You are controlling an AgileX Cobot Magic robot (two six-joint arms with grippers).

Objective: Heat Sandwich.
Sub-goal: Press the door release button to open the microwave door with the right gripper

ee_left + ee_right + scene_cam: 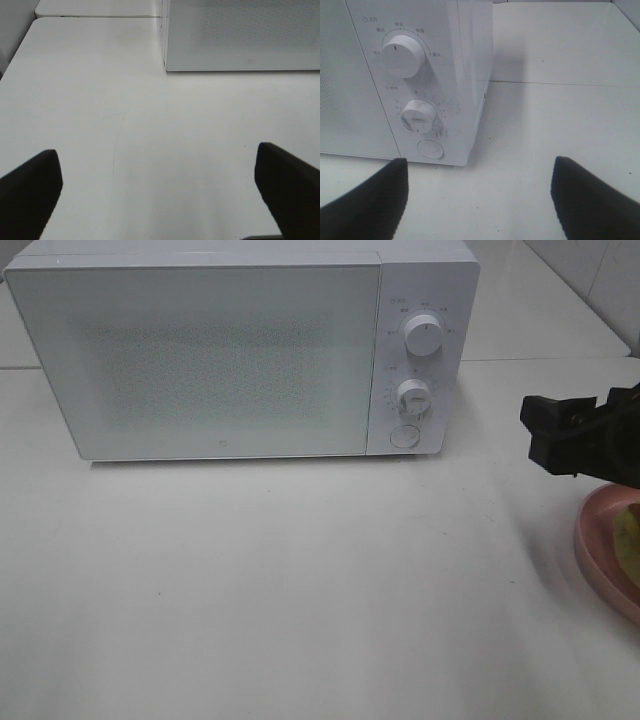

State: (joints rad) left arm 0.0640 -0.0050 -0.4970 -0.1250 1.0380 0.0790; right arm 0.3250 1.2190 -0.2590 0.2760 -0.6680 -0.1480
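At the right edge of the exterior high view, a sliver of the sandwich shows yellow-green on a round pink plate; most of it is cut off by the frame. My right gripper hovers just above and behind the plate. In the right wrist view the right gripper is open with nothing between its fingers, facing the control panel of the white microwave. In the left wrist view my left gripper stands open and empty over bare table; it is outside the exterior high view.
The microwave stands at the back with its door shut. On its right panel are an upper knob, a lower knob and a round button. The white table stretches in front.
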